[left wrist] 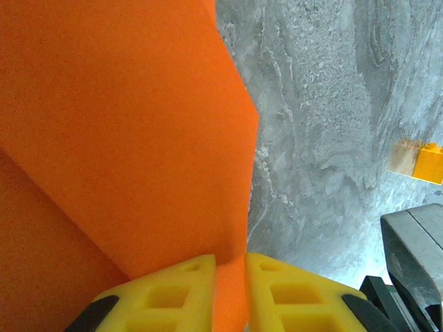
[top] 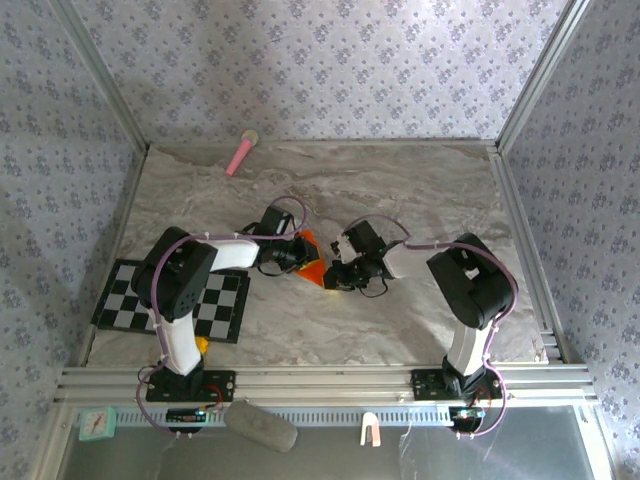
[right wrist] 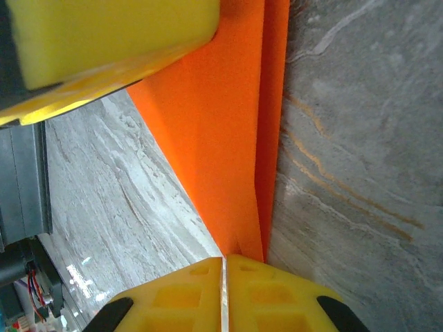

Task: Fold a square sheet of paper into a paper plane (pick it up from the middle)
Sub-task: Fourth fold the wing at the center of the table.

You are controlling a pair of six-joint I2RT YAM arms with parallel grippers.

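— Where is the orange paper (top: 311, 257)?

— Near the middle of the bench (top: 420, 190), between the two arms. From the top camera it is a small creased wedge, no longer a flat square.

— What is the left gripper (top: 297, 253) doing?

— It is clamped on the paper. In the left wrist view the two yellow fingers of the left gripper (left wrist: 230, 266) stand close together with a strip of orange paper (left wrist: 124, 138) pinched between them. A broad flap rises from there, with a diagonal fold line across its lower left.

— And the right gripper (top: 336, 275)?

— Nearly closed, but not gripping it. In the right wrist view the right gripper (right wrist: 223, 266) has its yellow fingers pressed nearly flat against each other, and the narrow end of the orange paper (right wrist: 221, 138) runs down to their tips. A slim folded layer lies along the paper's right edge.

— Does the paper touch the bench?

— I cannot tell.

— Any print or label on it?

— It is plain orange on every face that shows. A small square item (top: 97, 422) below the front rail has a dial-like face, too small to read.

— What else is there?

— A black-and-white checkered mat (top: 175, 300) by the left arm, a yellow brick (left wrist: 429, 162) near it, and a pink stick (top: 241, 152) at the far edge, well apart from the paper.
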